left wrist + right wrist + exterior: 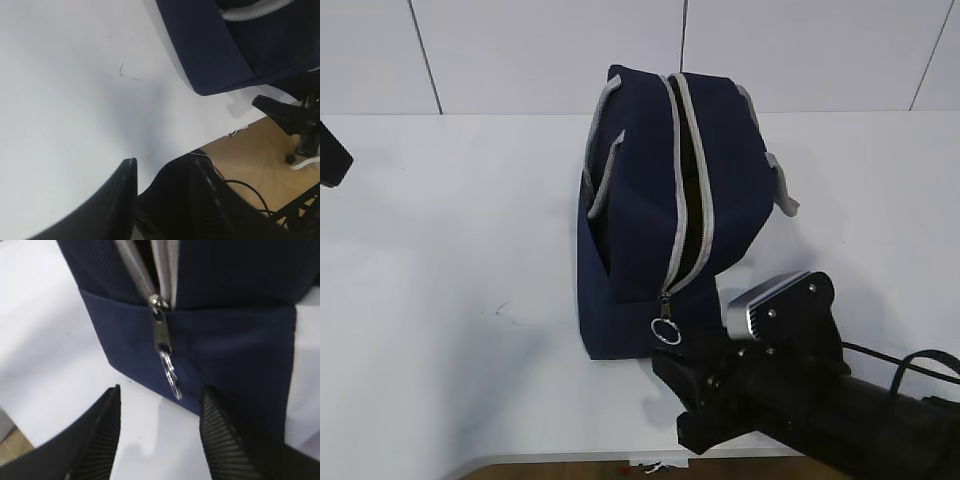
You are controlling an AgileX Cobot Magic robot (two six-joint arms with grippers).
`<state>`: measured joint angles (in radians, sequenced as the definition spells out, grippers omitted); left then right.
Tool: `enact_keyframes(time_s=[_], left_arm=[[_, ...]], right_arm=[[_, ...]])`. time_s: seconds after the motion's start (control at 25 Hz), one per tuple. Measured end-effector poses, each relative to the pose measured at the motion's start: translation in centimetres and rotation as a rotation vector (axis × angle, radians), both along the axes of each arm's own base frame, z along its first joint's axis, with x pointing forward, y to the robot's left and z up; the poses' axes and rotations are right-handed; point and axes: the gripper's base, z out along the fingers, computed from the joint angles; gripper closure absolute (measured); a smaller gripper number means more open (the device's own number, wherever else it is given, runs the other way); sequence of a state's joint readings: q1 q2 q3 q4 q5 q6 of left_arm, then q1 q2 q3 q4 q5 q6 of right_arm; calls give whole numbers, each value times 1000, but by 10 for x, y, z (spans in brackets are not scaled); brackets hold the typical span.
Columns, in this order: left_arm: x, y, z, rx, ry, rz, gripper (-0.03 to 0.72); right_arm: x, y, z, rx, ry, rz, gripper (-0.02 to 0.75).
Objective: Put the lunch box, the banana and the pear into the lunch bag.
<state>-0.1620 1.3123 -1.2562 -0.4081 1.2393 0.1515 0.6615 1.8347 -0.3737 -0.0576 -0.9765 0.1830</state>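
The navy lunch bag (pixel 640 200) stands on the white table, its grey zipper partly open along the top. It also shows in the left wrist view (pixel 215 55) and the right wrist view (pixel 225 285). The metal ring pull (pixel 666 331) hangs at the bag's near end (pixel 172 375). My right gripper (pixel 675 395) is open and empty just in front of the ring pull (pixel 160 395), not touching it. My left gripper (pixel 162 162) is empty, slightly open, over bare table far left of the bag. The lunch box, banana and pear are out of view.
The white table (pixel 450 300) ends at its front edge (pixel 570 462) close under the right arm. Wooden floor and cables (pixel 260 165) show beyond that edge. A white panelled wall (pixel 520 50) stands behind the bag.
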Motion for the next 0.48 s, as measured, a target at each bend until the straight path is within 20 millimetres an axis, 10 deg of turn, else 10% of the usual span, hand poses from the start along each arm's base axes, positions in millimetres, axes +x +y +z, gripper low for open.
enact_keyframes(time_s=[0.48], left_arm=[[0,0,0,-5,1,0,421]], right_arm=[[5,4,-8,-8,11,0,359]])
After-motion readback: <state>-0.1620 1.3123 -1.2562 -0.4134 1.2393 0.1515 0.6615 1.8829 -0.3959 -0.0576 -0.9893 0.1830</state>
